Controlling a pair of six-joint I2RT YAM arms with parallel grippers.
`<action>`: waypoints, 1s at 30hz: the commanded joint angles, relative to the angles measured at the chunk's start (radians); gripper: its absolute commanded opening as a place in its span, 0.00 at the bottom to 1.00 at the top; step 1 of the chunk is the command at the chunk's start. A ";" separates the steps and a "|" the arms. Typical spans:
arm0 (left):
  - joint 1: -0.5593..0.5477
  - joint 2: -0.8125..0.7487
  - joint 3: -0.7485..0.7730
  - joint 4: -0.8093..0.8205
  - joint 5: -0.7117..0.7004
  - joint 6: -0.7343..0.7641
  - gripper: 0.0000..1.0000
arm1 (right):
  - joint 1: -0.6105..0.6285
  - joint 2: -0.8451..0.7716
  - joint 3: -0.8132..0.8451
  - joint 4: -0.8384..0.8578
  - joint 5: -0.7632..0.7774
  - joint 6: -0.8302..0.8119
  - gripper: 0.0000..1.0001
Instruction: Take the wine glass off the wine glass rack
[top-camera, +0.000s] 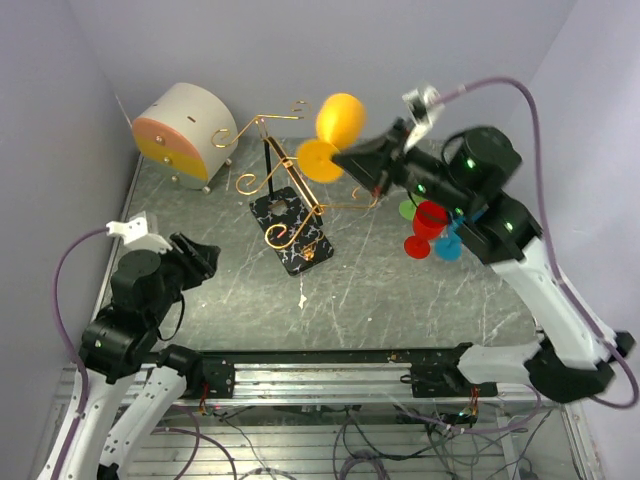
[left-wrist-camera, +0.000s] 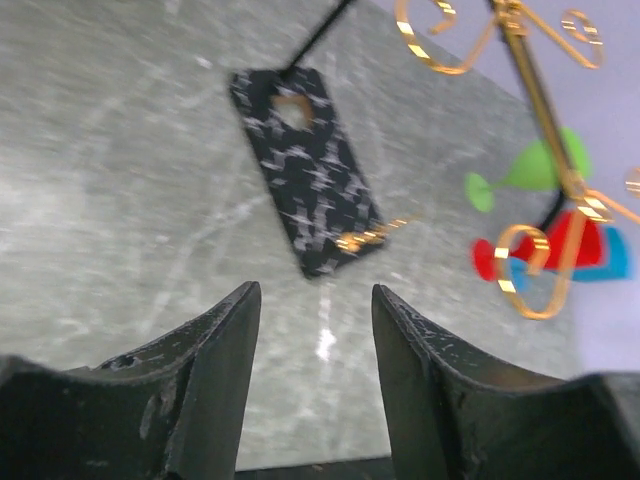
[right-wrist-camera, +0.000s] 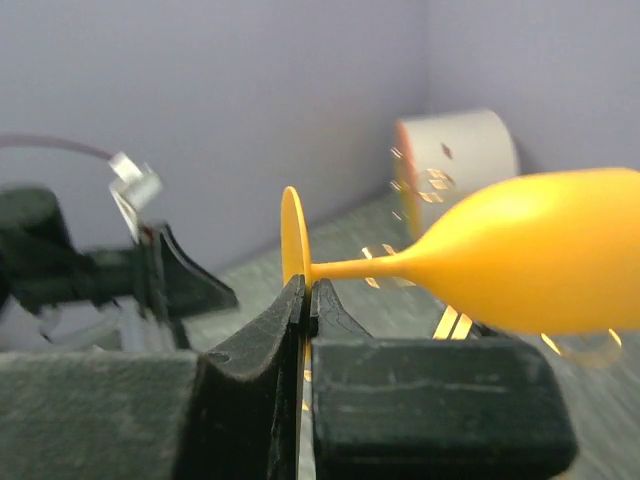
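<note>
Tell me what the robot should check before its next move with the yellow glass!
1. The right gripper is shut on the yellow wine glass by its foot: ok.
2. Glass free of the wine glass rack and its gold arms: cannot tell, they overlap from above.
3. Rack upright on its base: ok.
4. The left gripper is open, empty, apart from the rack: ok.
5. Bare table in front: ok.

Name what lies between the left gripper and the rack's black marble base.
Nothing but bare grey table: the left wrist view shows that stretch between the open left gripper and the marble base; the top view agrees.
</note>
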 joint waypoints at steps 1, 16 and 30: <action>0.003 0.096 0.109 0.110 0.293 -0.238 0.61 | 0.029 -0.199 -0.244 -0.110 0.275 -0.266 0.00; 0.003 0.290 0.156 0.459 0.859 -0.923 0.72 | 0.052 -0.375 -0.426 -0.098 0.270 -0.389 0.00; 0.003 0.339 0.172 0.482 0.845 -0.956 0.78 | 0.454 -0.167 -0.313 -0.037 0.580 -0.501 0.00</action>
